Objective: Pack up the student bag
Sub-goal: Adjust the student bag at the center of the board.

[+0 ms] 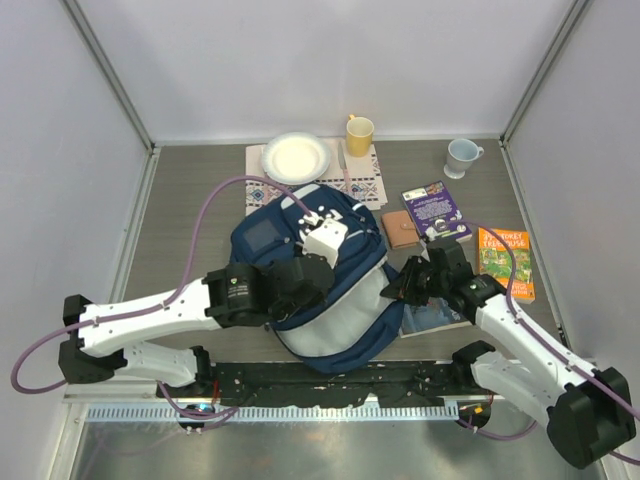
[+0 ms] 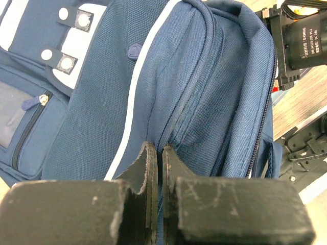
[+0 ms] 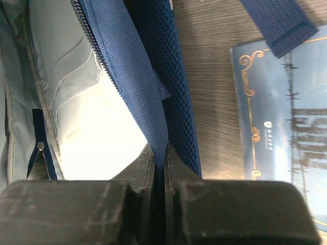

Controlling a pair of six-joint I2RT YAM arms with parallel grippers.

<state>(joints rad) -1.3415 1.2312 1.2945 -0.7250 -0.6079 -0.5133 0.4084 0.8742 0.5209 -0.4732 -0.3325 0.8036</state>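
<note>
— Where's your navy blue fabric backpack (image 1: 352, 292) lying?
— Flat at mid-table, just ahead of you, pocketed front facing up, white buckle patch toward the far side. Its near end gapes, showing you pale lining.

navy student bag (image 1: 260, 240), white stripe, pale lining; yellow mug (image 1: 359, 134); white plate (image 1: 296, 157); orange book (image 1: 505, 262); purple book (image 1: 435, 210).

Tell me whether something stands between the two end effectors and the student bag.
Nothing visible does. The left end effector and the right end effector are each closed directly on blue fabric of the student bag.
</note>
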